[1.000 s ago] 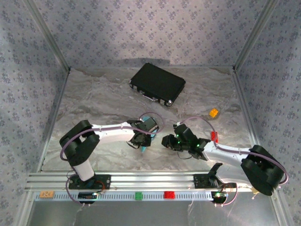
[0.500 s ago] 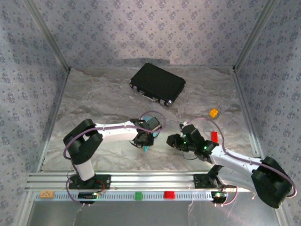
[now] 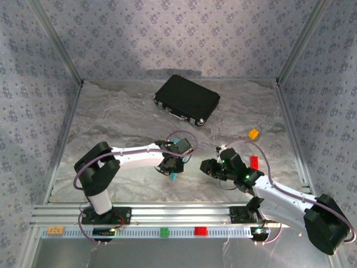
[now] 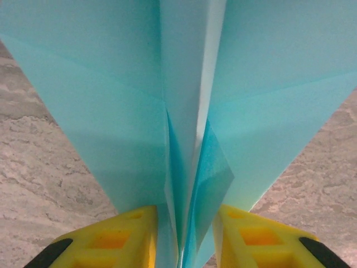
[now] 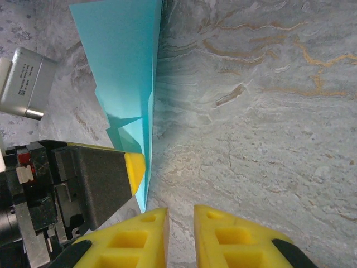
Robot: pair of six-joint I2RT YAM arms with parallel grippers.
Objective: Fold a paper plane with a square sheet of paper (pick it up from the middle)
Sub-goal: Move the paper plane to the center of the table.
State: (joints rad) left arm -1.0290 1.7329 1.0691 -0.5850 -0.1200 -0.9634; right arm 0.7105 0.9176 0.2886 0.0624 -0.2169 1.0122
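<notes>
From above, the left gripper (image 3: 170, 170) hung low over the marbled grey desk (image 3: 111, 123), near the middle of its near edge. A slip of the slim light blue paper plane (image 3: 173, 177) poked out beneath it. The right gripper (image 3: 204, 167) faced it from just beside, not touching it. A black hard case (image 3: 187, 99) lay well apart towards the far edge. A small orange block (image 3: 254, 133) and a small red block (image 3: 254, 162) sat nearer the right edge.

In the left wrist view, the yellow fingers (image 4: 125, 237) stood part open on either side of the plane's centre ridge, the wings spreading away on both sides above the desk.

In the right wrist view, that gripper's own yellow fingers (image 5: 223, 234) stood drawn almost together with a slim gap, grasping nothing. The plane's edge ended just beyond them.

I judged the folding nearly done, with the dart shape made and only a crease or wing left to tidy. The next move, I thought, called for the right fingers to part and meet the ridge squarely without crushing it.
</notes>
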